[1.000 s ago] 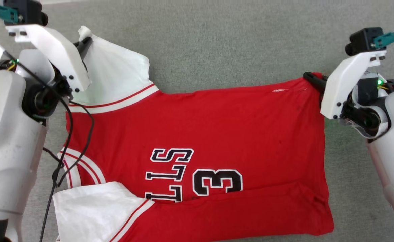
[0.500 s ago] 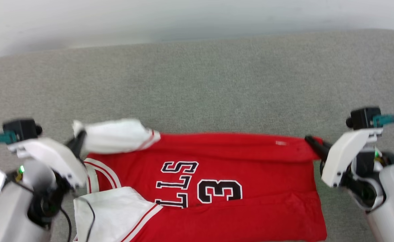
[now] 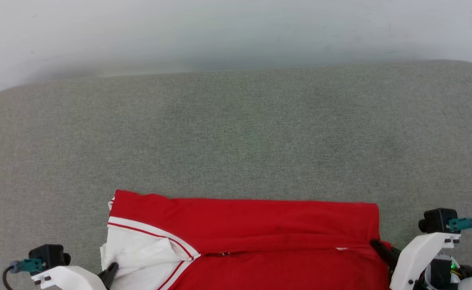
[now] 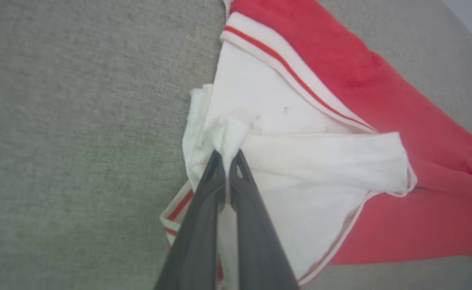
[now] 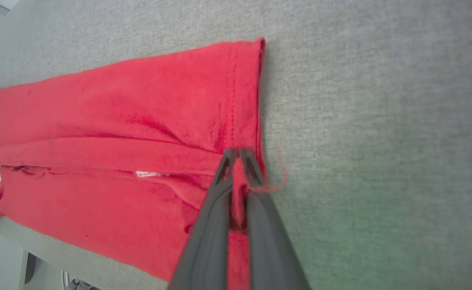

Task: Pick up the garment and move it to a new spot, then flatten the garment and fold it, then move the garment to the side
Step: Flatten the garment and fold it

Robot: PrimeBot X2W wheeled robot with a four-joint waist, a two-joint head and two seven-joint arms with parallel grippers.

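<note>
Jaws of the left gripper (image 4: 227, 155) are pressed together on a bunched edge of the white sleeve (image 4: 300, 161). Jaws of the right gripper (image 5: 239, 153) are pressed together on the red hem corner of the garment (image 3: 260, 225), and a loose red thread (image 5: 281, 177) hangs just beside their tips.

The garment lies on the grey table (image 3: 236, 133), along its near side and between the two grippers. Its long axis runs left to right. The sleeve end with the striped trim (image 3: 147, 230) is at the left and the hem is at the right. A layer of red fabric is doubled over along its length, which leaves a straight far edge. The far half of the table is bare grey cloth.
</note>
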